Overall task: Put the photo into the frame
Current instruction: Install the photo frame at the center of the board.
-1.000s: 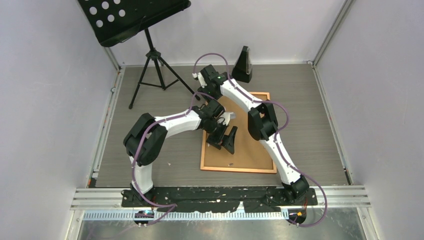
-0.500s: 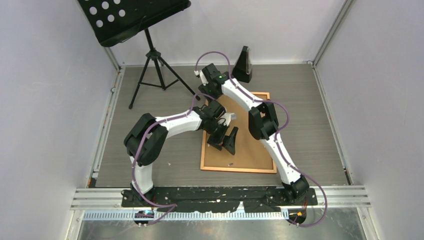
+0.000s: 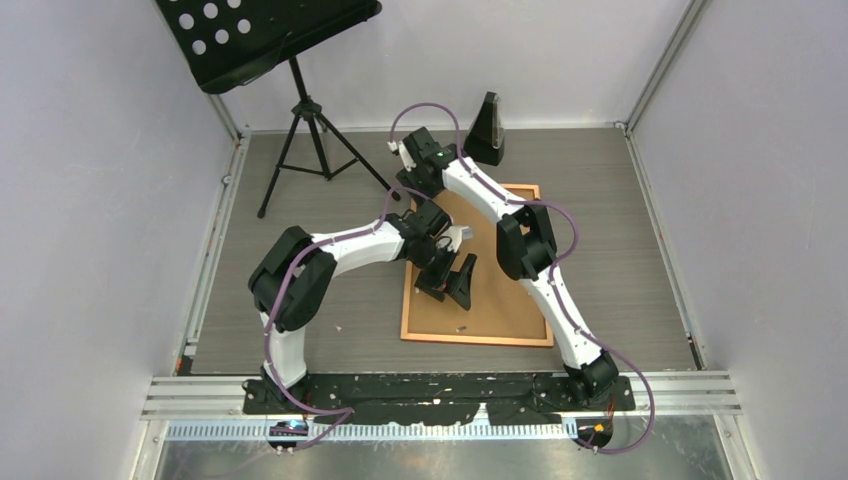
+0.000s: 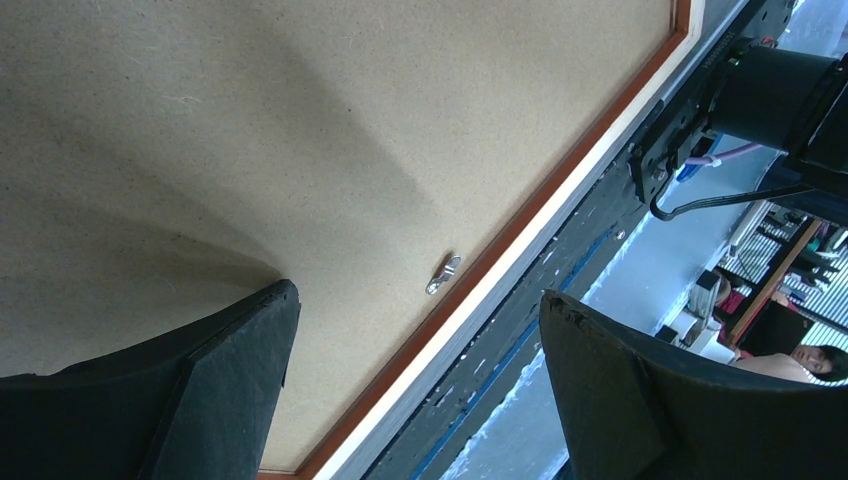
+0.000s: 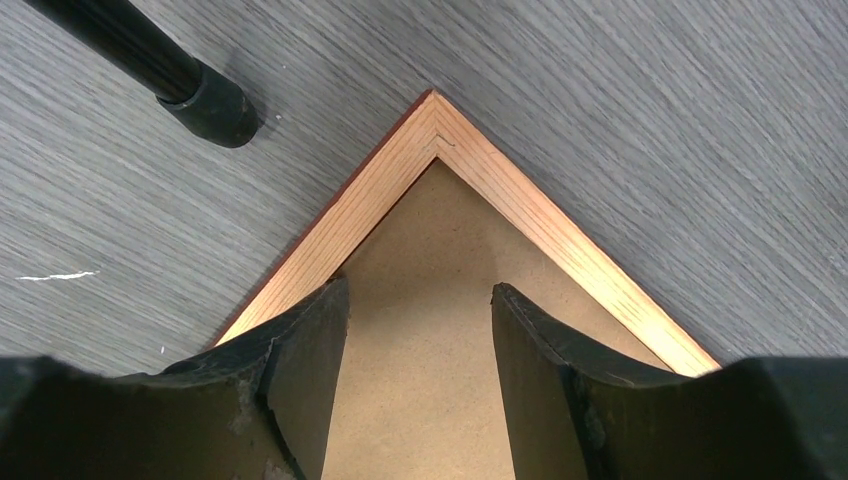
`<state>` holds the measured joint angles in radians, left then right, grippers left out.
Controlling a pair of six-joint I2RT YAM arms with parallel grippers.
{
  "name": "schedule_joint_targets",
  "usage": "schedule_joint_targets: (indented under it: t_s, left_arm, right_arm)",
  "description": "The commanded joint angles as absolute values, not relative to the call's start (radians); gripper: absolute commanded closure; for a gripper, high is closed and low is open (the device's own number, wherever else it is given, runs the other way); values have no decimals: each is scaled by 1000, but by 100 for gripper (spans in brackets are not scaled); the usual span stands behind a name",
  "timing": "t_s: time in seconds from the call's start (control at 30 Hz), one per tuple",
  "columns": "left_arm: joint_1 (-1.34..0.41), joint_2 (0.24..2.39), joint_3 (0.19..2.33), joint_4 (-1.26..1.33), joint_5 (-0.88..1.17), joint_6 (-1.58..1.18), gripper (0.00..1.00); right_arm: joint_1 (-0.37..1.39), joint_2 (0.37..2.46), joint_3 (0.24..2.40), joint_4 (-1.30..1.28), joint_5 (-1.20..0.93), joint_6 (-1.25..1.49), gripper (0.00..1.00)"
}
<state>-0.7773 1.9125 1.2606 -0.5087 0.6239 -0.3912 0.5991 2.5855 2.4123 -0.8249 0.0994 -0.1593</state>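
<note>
The frame (image 3: 475, 341) lies face down on the grey table, its copper-orange edge around a plain brown backing board (image 3: 505, 290). The photo is hidden. My left gripper (image 3: 450, 280) hovers wide open over the board's left half; in the left wrist view the left gripper (image 4: 420, 380) looks along the board (image 4: 300, 130) to the frame's near edge (image 4: 560, 165) and a small metal clip (image 4: 443, 273). My right gripper (image 3: 413, 172) is at the frame's far left corner. In the right wrist view the right gripper (image 5: 420, 300) is open over the board (image 5: 420, 230), just inside the corner (image 5: 520, 215), holding nothing.
A black music stand on a tripod (image 3: 305, 110) stands at the back left, one foot (image 5: 215, 105) close to the frame's corner. A black wedge-shaped object (image 3: 487, 130) stands at the back. Walls and metal rails close the table in on the left, back and right.
The right gripper's jaws have spread a little wider over the frame's corner. Both arms and the frame stay where they were.
</note>
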Motion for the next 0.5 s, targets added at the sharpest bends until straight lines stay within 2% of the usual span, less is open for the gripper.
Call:
schedule_joint_targets:
  t_s: [0.0,0.47]
  left_arm:
    - [-793,1939,1252,-507,632,-399,6]
    - [-793,1940,1250,-504,640,-405,6]
  right_arm:
    - [589,2619,2415,-773,196,-180,39]
    - [589,2623,2413,-743,241,-220,37]
